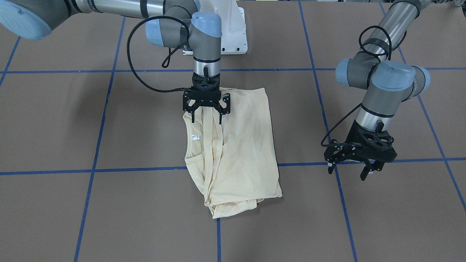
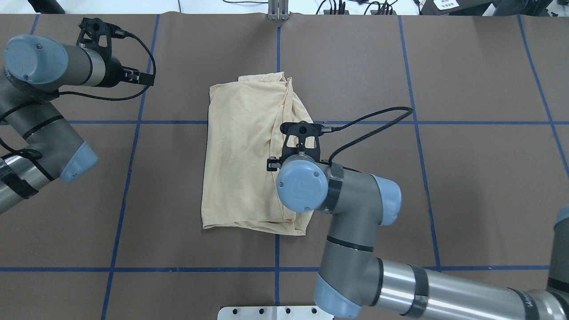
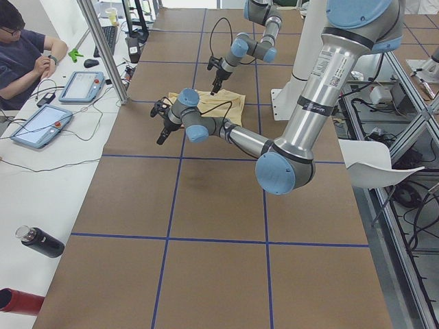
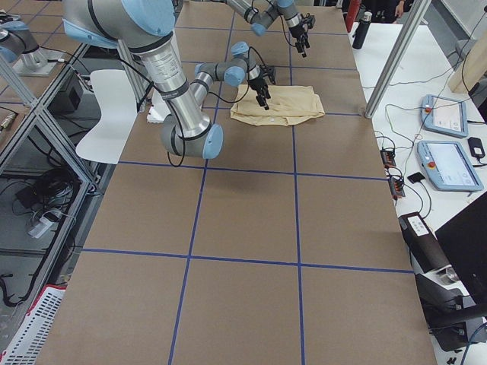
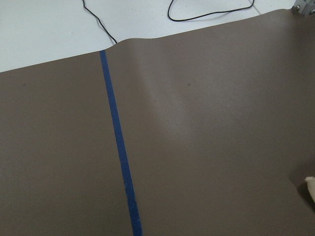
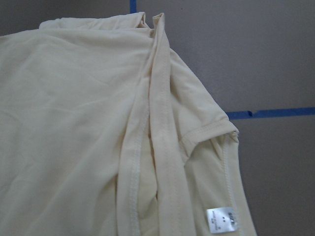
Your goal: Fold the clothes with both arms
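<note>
- The shirt (image 1: 240, 153) lies folded into a longish bundle near the middle of the brown table (image 1: 54, 120), crossing one of the blue tape lines (image 1: 138, 169).
- Its long axis runs from the robot's side out towards the operators' side. The far end looks a bit bunched, with layers peeking out.
- The ribbed neckline (image 1: 189, 153) sits on the edge at the robot's right, opening that way, with the small white tag (image 6: 221, 220) showing inside.
- The right gripper (image 1: 206, 118) points down at a slant over the shirt's robot-side end. Its jaws are spread, straddling a folded strip of fabric, and clamp nothing.
- The left gripper (image 1: 347, 173) hangs over bare table on the robot's left, well apart from the shirt. Its jaws are apart and empty.
</note>
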